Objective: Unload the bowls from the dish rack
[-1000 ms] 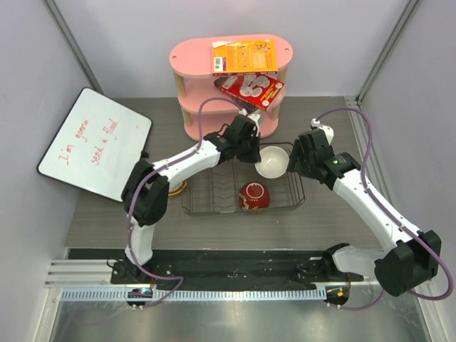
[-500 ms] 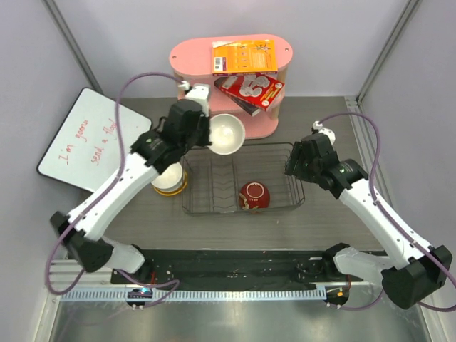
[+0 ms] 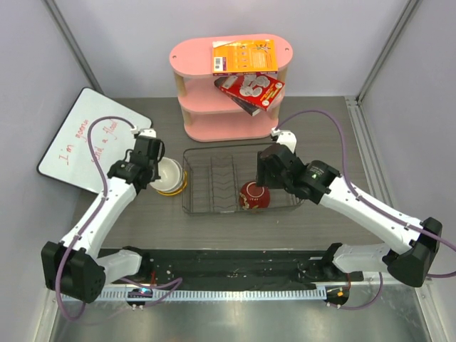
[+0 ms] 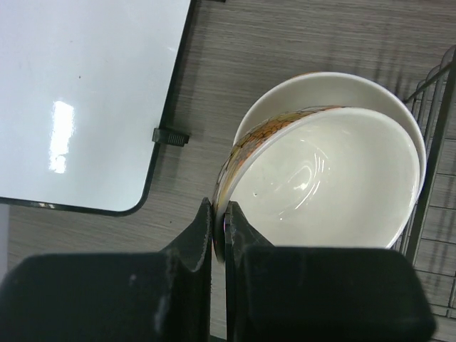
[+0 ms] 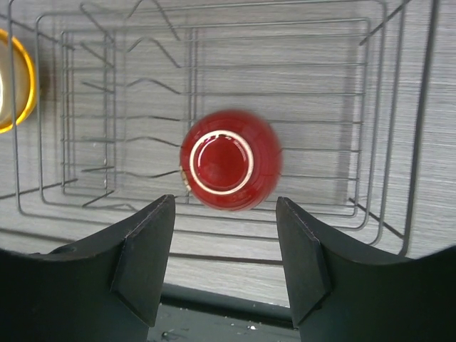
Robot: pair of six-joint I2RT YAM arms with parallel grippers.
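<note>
My left gripper [image 4: 219, 214] is shut on the rim of a bowl [image 4: 335, 185] that is white inside and orange-patterned outside. That bowl rests tilted in a beige bowl [image 4: 313, 82]. From above, the left gripper [image 3: 155, 169] and this bowl stack [image 3: 171, 177], yellow-orange at its base, stand on the table left of the black wire dish rack [image 3: 214, 178]. A dark red bowl [image 5: 228, 160] lies upside down in the dish rack [image 5: 385, 107]. My right gripper [image 5: 224, 214] hovers open over the dark red bowl [image 3: 253, 199] without touching it.
A pink three-tier shelf [image 3: 229, 85] with boxes stands behind the rack. A whiteboard [image 3: 92, 142] lies at the left, close to the bowl stack. The rack's wire wall [image 4: 434, 142] runs just right of the stack.
My left arm carried the white bowl from above the rack's back right part down onto the stack at the left. My right arm swung left over the dark red bowl.
</note>
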